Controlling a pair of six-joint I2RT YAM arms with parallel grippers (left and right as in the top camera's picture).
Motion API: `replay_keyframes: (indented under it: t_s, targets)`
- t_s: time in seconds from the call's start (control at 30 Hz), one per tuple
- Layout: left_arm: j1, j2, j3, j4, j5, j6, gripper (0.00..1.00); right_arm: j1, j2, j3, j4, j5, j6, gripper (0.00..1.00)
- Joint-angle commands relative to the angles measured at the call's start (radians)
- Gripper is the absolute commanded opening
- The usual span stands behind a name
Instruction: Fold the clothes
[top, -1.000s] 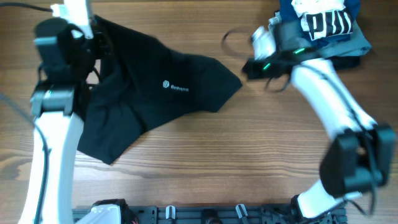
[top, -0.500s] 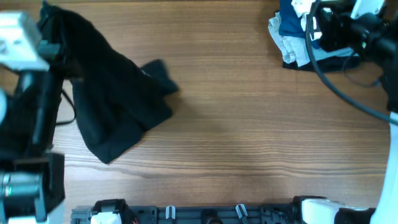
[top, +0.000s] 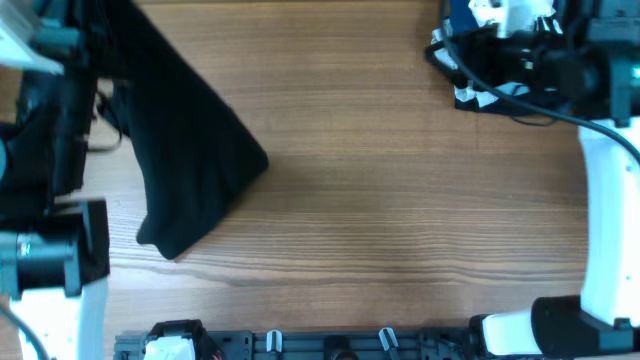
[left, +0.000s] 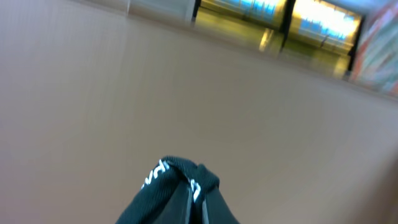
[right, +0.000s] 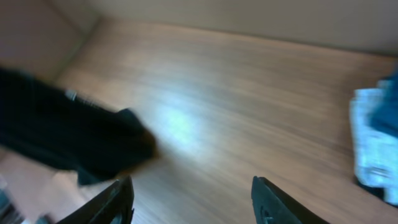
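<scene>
Shirt (top: 195, 150), black and bunched, drapes over the table's (top: 400, 200) left side, pinched in the tightly closed left gripper, which is raised out of the overhead view. The right gripper (right: 194, 202), far right, spreads wide, holding nothing.

You've got the shirt (top: 190, 150) at the left side of the table (top: 380, 200): black, soft, bunched into one long drape, collar and sleeves not distinguishable from overhead. It runs from the top-left corner diagonally down to a rounded lower end on the wood, widest about halfway along. Your left wrist view shows a pinched fold of it with white print, and the right wrist view shows it as a blurred dark mass beside bare table and folded clothes.
</scene>
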Motion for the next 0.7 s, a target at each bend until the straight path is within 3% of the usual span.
replay_keyframes:
  t_s: [0.0,0.23,0.37,0.67]
  targets:
    - [-0.005,0.09,0.023,0.153,0.027,-0.187,0.04,0.102,0.038,-0.001,0.021,-0.055,-0.015,0.64]
    - [-0.039,0.206,0.029,0.235,-0.014,-0.219,0.04,0.298,0.083,-0.001,0.166,-0.046,0.08,0.71]
    - [-0.073,0.201,0.064,0.233,-0.028,-0.159,0.04,0.391,0.153,-0.002,0.264,-0.038,0.139,0.79]
    - [-0.084,0.173,0.229,0.051,-0.037,-0.144,0.04,0.516,0.349,-0.002,0.402,-0.013,0.143,0.86]
